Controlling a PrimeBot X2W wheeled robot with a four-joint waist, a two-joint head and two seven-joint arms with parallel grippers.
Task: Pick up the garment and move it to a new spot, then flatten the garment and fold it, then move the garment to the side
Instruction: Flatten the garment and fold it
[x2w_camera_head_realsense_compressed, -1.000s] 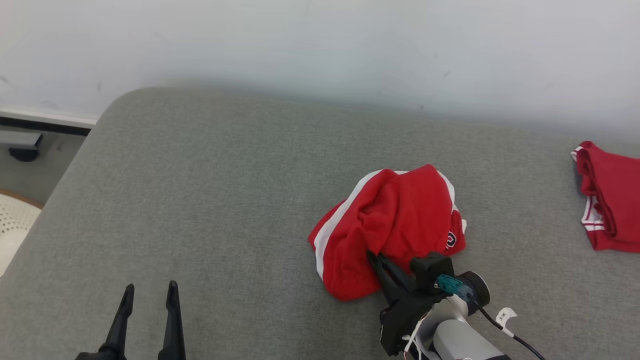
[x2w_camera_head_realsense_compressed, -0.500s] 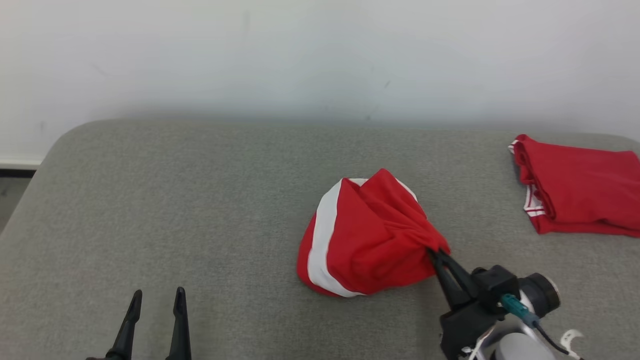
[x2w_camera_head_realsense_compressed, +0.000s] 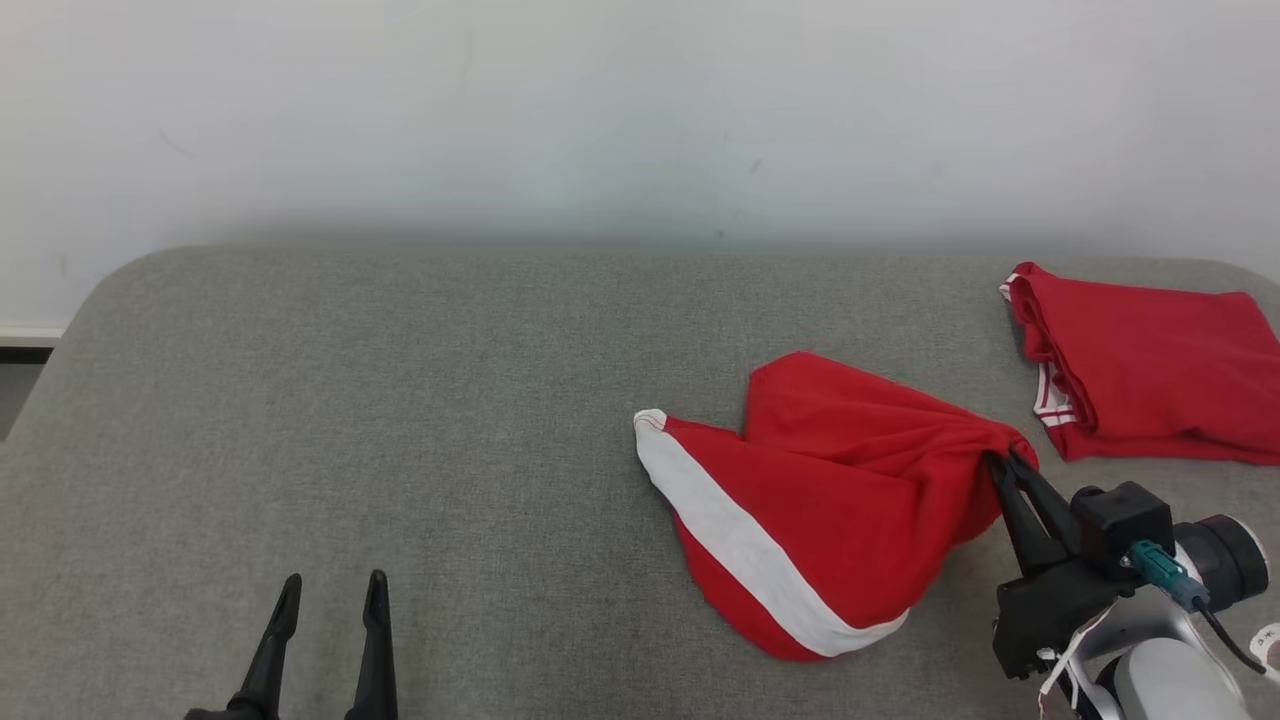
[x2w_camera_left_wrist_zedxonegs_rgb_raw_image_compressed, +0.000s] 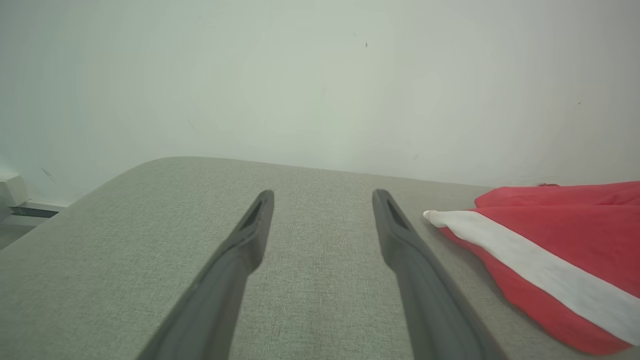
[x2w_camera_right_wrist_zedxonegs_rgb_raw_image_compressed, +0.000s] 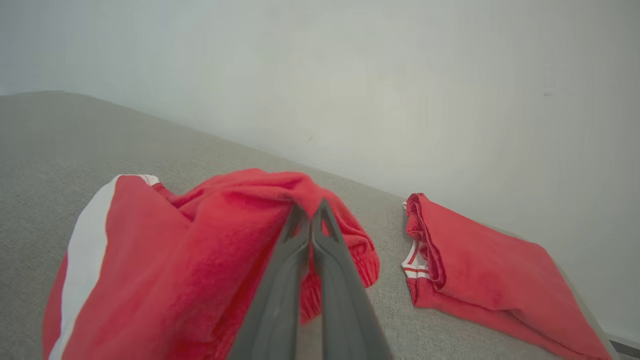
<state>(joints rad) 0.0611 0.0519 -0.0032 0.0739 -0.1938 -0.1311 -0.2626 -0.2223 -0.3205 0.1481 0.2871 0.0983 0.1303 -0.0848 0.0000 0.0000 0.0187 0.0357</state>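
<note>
One garment (x2w_camera_head_realsense_compressed: 830, 500) fold clamped in right gripper (x2w_camera_head_realsense_compressed: 1003, 462) near cushion's (x2w_camera_head_realsense_compressed: 400, 400) right edge, likely for hauling; left gripper (x2w_camera_head_realsense_compressed: 335, 580) gapes idle.

Two garments on the cushion (x2w_camera_head_realsense_compressed: 400, 400), toward its right end.
The garment (x2w_camera_head_realsense_compressed: 830, 500) is spread right of centre, its right end caught in the right gripper (x2w_camera_head_realsense_compressed: 1003, 462); the folded garment (x2w_camera_head_realsense_compressed: 1150, 370) is laid behind it, by the back right corner.

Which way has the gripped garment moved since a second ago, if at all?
Yes. The garment moved to the robot's right: its end in the right tool now nearly reaches the folded red garment.
</note>
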